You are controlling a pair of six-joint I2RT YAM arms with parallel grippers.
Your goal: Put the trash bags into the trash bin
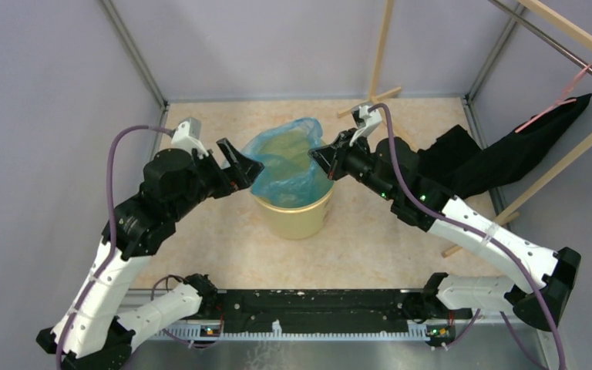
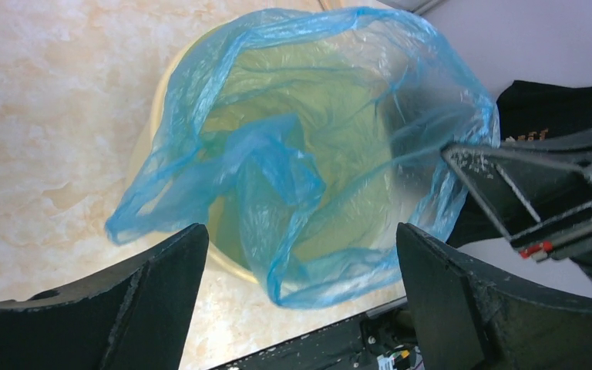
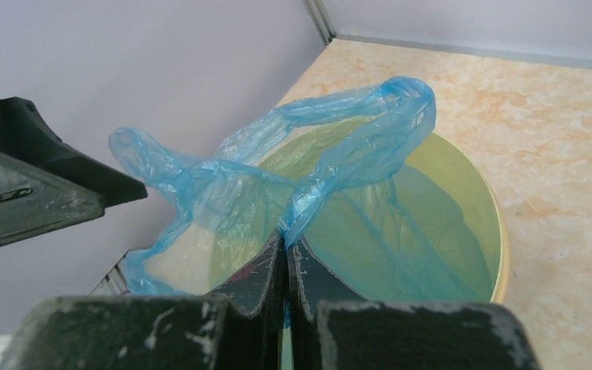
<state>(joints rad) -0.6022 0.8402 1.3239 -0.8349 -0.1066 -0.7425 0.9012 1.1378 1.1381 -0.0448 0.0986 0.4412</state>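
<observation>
The light-blue trash bag (image 1: 289, 158) hangs open inside the pale-yellow trash bin (image 1: 297, 220) at the table's middle, its film rising above the rim. My right gripper (image 1: 317, 160) is shut on the bag's right edge, the film pinched between its tips (image 3: 285, 240). My left gripper (image 1: 245, 163) is open and empty at the bag's left edge; its two fingers (image 2: 162, 270) stand wide apart just short of the bag (image 2: 301, 154). The bin (image 3: 493, 231) shows yellow through the bag (image 3: 339, 146). The right gripper also shows in the left wrist view (image 2: 462, 158).
A black cloth (image 1: 509, 150) hangs from a wooden rack (image 1: 563, 154) at the right. A wooden post (image 1: 381, 54) stands at the back. Grey walls close the cell on three sides. A black rail (image 1: 316, 308) runs along the near edge.
</observation>
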